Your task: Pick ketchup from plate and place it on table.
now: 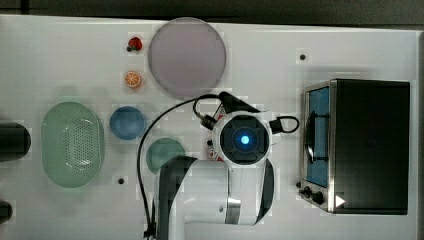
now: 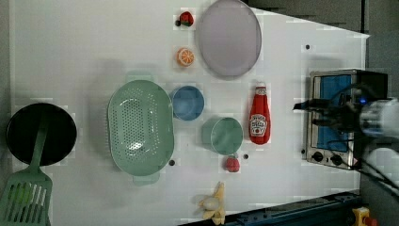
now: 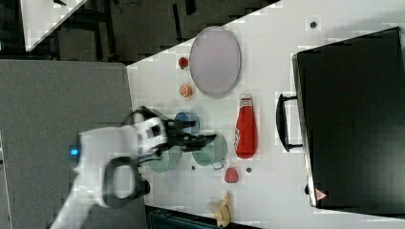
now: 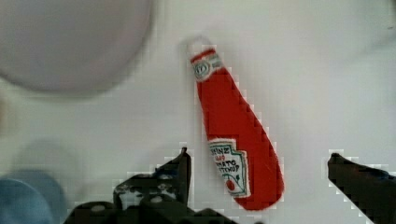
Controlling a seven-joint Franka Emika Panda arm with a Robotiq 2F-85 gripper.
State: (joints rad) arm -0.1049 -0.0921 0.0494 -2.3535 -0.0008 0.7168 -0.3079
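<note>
The ketchup (image 4: 233, 140), a slim red bottle with a white cap and label, lies flat on the white table (image 2: 282, 155), off the plate. It rests between the teal cup and the toaster oven (image 2: 259, 115) (image 3: 246, 129). The pale grey-lilac plate (image 1: 186, 56) (image 2: 228, 37) (image 3: 215, 61) (image 4: 70, 42) has nothing on it. My gripper (image 4: 259, 158) hovers over the bottle's lower half, open, its two black fingers wide apart on either side and touching nothing. In the top view my wrist (image 1: 243, 138) covers the bottle.
A toaster oven (image 1: 360, 145) stands at the top view's right. A green perforated basket (image 1: 72, 144), a blue bowl (image 1: 127, 122), a teal cup (image 1: 165, 152) and an orange slice (image 1: 132, 79) sit to the top view's left. A strawberry (image 2: 231, 164) and a banana (image 2: 212, 203) lie near the bottle's base.
</note>
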